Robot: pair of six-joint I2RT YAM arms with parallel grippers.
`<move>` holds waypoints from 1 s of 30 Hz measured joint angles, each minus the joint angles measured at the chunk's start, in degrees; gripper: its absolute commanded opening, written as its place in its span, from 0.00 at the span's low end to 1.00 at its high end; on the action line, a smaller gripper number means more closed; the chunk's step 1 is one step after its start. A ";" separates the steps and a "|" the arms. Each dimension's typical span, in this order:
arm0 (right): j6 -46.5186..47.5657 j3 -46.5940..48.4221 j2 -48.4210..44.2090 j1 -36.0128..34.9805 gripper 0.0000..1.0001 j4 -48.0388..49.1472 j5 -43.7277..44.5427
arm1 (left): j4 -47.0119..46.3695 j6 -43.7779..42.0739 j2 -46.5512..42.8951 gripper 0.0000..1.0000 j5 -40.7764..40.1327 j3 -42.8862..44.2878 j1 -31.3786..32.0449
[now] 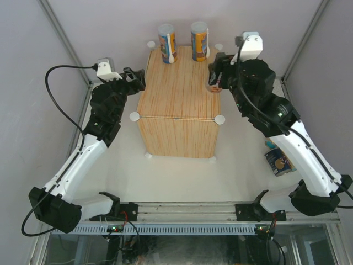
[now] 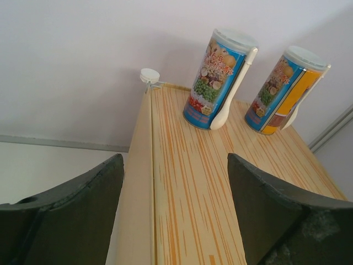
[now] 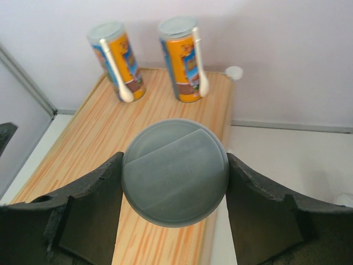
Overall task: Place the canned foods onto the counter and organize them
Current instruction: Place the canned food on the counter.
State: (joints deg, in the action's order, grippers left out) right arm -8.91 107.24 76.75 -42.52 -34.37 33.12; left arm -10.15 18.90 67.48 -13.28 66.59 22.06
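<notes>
The counter [image 1: 176, 94] is a light wood-grain box with white knobs at its corners. At its far edge two tall blue-orange cans [image 1: 167, 43] [image 1: 199, 41] stand upright, each with a white spoon on its side. My right gripper [image 3: 174, 161] is shut on a short can with a grey lid [image 3: 175, 182] and holds it over the counter's right edge [image 3: 218, 165]. In the top view that gripper [image 1: 215, 77] is at the counter's right side. My left gripper [image 2: 175, 187] is open and empty over the counter's left edge [image 2: 140, 182], short of the tall cans [image 2: 219, 80] [image 2: 284, 91].
A flat blue-gold tin [image 1: 279, 160] lies on the white table to the right, beside my right arm. White corner knobs [image 1: 134, 116] [image 1: 219, 119] stick out at the counter's near corners. Grey walls close in behind and on both sides.
</notes>
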 measured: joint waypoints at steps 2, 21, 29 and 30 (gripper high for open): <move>0.31 0.57 1.64 -1.75 0.00 0.50 0.26 | 0.00 -0.02 0.17 0.80 -0.02 0.00 0.02; 1.55 3.93 13.40 -6.75 0.00 3.89 -4.00 | -0.04 -0.52 0.04 0.80 -0.02 0.00 0.07; 1.53 7.91 17.64 -6.73 0.00 4.52 -5.73 | -1.49 -1.64 -1.25 0.80 0.00 0.00 0.07; 1.53 8.55 18.29 -6.71 0.00 4.50 -6.08 | -1.66 -1.75 -1.29 0.80 0.02 0.00 0.07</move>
State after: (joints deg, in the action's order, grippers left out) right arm -7.38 115.79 95.04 -49.23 -29.87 27.05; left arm -11.81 17.15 66.19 -13.26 66.59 22.13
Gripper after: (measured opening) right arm 0.634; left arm 0.802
